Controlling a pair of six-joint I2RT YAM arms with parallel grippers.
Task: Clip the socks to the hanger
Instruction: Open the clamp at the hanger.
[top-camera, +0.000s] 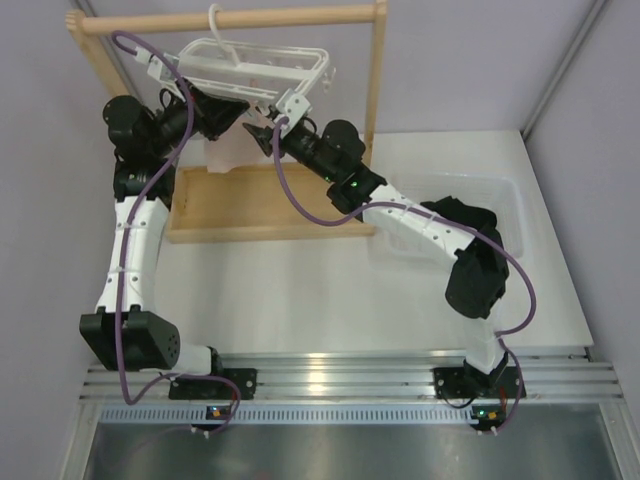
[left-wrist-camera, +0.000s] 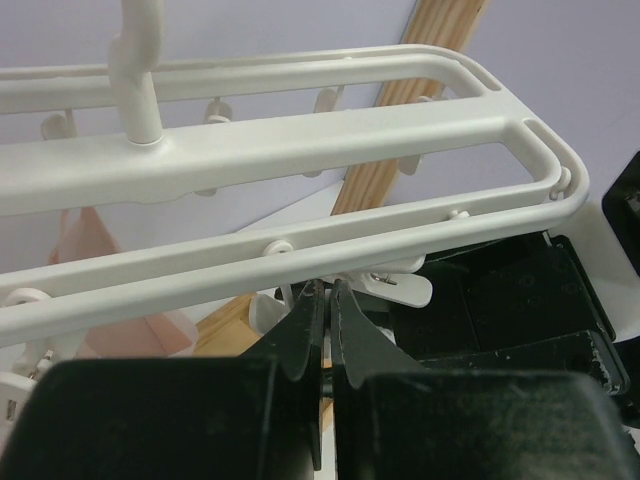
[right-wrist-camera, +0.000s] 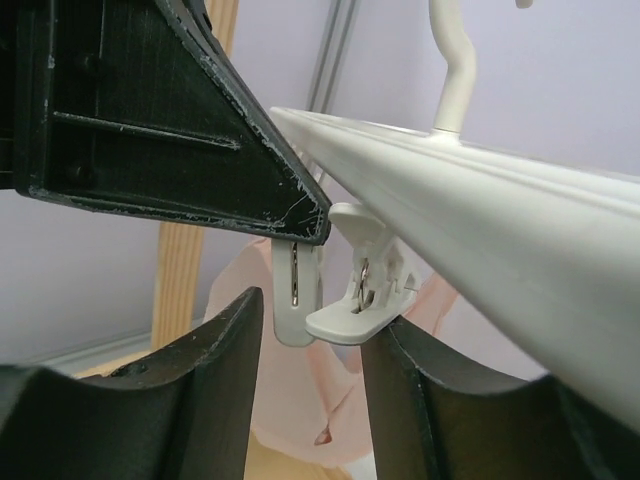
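The white hanger (top-camera: 250, 62) hangs by its hook from the wooden rod. Both grippers are up against its underside. My left gripper (top-camera: 238, 112) has its jaws almost together, the tips (left-wrist-camera: 328, 290) just under the hanger's near bar (left-wrist-camera: 300, 255) beside a white clip (left-wrist-camera: 400, 288). I see nothing between them. My right gripper (right-wrist-camera: 315, 320) is open below two clips (right-wrist-camera: 296, 290), one to each side, and holds nothing. No sock shows at either gripper. A dark shape in the clear bin (top-camera: 462, 213) may be socks, partly hidden by the right arm.
A pale pink cloth (top-camera: 225, 150) hangs from the hanger's clips, and it shows behind them in the right wrist view (right-wrist-camera: 300, 400). The wooden rack (top-camera: 375, 80) has a flat base (top-camera: 260, 205). A clear bin (top-camera: 505, 200) stands at the right.
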